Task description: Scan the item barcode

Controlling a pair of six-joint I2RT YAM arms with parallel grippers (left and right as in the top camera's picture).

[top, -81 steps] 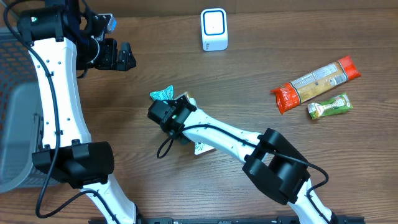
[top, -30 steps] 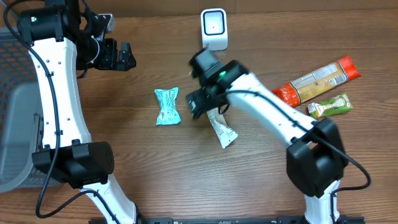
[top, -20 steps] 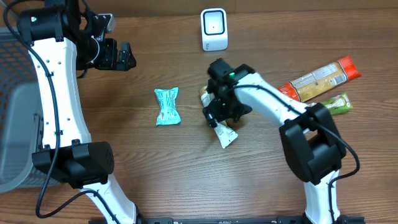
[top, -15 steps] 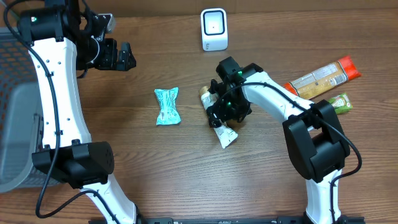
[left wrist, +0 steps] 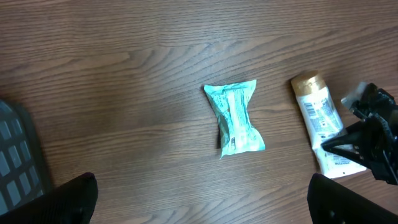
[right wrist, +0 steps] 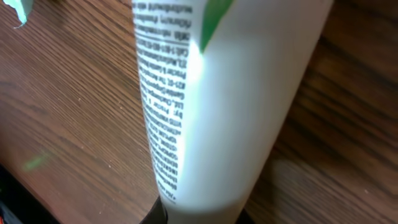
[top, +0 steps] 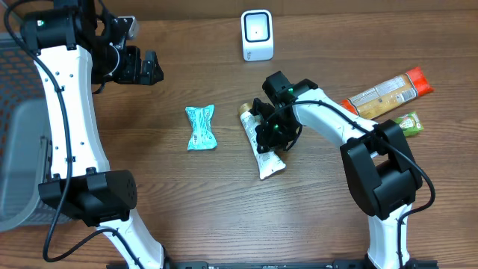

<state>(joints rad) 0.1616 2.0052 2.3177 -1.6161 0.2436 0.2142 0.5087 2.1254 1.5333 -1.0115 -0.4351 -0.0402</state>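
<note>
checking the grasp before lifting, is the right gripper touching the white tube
Touching. Overhead, the right gripper sits shut on the white tube; the right wrist view shows the tube right against it.

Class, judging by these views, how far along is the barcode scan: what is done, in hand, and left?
Done: the right gripper is shut on the tube. In hand: the tube is held mid-table, apart from the scanner. Left: showing its barcode to the scanner. The left gripper is open, empty.

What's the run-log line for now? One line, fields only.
right gripper: shut on tube | left gripper: open, empty | tube: away from scanner | scan: pending
</note>
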